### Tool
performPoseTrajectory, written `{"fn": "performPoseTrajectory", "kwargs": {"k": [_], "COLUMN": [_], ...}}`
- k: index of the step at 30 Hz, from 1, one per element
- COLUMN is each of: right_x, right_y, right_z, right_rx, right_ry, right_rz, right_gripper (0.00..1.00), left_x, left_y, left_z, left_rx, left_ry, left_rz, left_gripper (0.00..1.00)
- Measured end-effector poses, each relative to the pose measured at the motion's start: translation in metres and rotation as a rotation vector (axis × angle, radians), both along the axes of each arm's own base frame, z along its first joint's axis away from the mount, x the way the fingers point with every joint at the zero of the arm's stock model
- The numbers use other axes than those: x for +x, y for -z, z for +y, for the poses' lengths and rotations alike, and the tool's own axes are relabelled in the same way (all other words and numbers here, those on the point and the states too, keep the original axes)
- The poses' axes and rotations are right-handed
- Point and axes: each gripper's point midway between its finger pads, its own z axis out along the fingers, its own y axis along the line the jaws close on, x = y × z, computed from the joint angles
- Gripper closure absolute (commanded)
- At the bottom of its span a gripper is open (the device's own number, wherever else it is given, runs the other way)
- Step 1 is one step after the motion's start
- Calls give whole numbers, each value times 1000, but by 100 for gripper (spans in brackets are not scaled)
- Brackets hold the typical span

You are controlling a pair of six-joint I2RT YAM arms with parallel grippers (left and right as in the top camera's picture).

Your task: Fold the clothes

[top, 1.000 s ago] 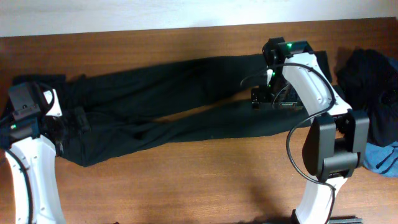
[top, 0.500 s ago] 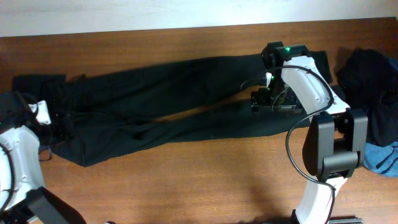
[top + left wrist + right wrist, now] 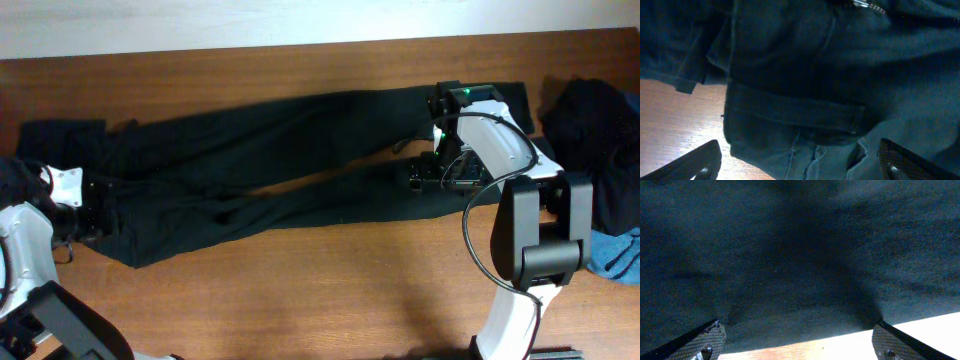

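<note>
- Overhead: the black trousers (image 3: 260, 165) lie stretched across the table (image 3: 300, 290), waist to my left and leg ends to my right. A pile of clothes (image 3: 590, 120), also black, sits at the far right edge, with a blue piece (image 3: 615, 250) below it.
- Overhead: the left gripper (image 3: 88, 197) is at the waist end and the right gripper (image 3: 440, 172) is over the end of the nearer leg. I can't read either pair of jaws from up here.
- Left wrist: the jaws stand wide apart with nothing pinched, just above the waistband (image 3: 790, 112). A belt loop (image 3: 690, 75) hangs at the edge and a zip (image 3: 870, 6) shows at the top. The cloth looks thick, matte and limp, probably denim: not slippery or fragile, but it will sag. I'd pinch the doubled waistband near its corner.
- Right wrist: the jaws are fully spread and empty, and dark fabric fills the view down to the leg's long side edge by bare wood. I'd grip just inside that edge and catch both layers, since a single layer would likely peel away.
</note>
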Motion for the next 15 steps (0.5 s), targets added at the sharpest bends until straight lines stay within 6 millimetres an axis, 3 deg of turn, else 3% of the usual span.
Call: {"fn": "performPoseTrajectory", "kwargs": {"k": [7,9,12,13,15], "right_x": [4,5,5,5,5], "right_y": [1,1,1,1,1], "right_z": [0,0,0,0,0], "right_rx": [1,2,1,1,1], "right_ry": [-1,-2,-1,-1,1], "right_rz": [-18,-22,-22,-22,-22], "right_gripper": [1,1,1,1,1], "left_x": [-9,-12,-15,-16,-18], "left_y": [25,34,44,44,43], "left_z": [-6,-8,-9,-10,-11], "left_rx": [-45,-67,-83,-84,-93], "left_ry": [51,57,59,63,66], "left_rz": [85,117,146,151,162], "left_gripper": [1,9,50,68,85]}}
